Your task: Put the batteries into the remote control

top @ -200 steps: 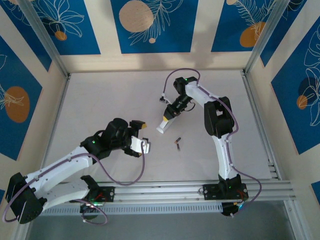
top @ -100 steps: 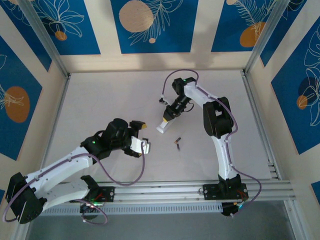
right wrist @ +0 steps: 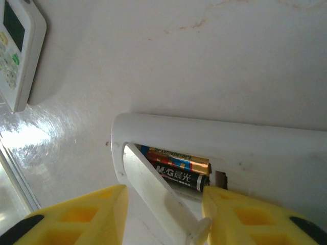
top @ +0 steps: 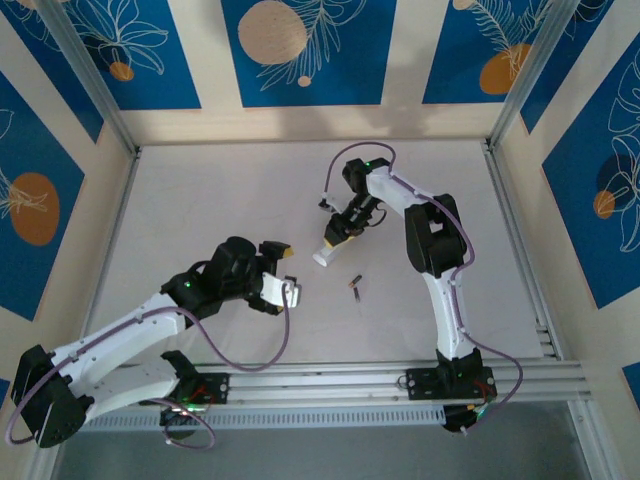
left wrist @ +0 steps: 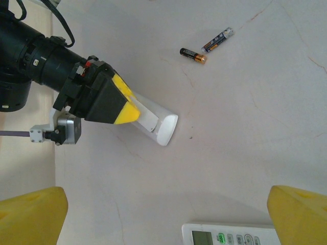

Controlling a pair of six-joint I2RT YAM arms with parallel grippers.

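Observation:
The white remote control (right wrist: 214, 138) lies back-up with its battery bay open. Two batteries (right wrist: 176, 166) sit side by side inside it. The loose white bay cover (right wrist: 153, 194) lies slanted across the bay between my right gripper's (right wrist: 163, 198) yellow fingers, which stand apart; the left one is clear of it. In the top view this gripper (top: 334, 237) is over the remote (top: 323, 255). Two loose batteries (left wrist: 193, 55) (top: 354, 288) lie on the table nearby. My left gripper (left wrist: 168, 219) hangs open above the table with nothing between its fingers.
A second white remote (left wrist: 230, 236) with a screen and buttons lies face-up just under my left gripper, also seen at the left in the right wrist view as the buttoned remote (right wrist: 18, 46). Blue patterned walls (top: 300, 50) and a metal frame surround the white table (top: 200, 200).
My right gripper's fingers have spread apart over the remote's open bay, and the arm has shifted slightly left. The left arm has not moved.

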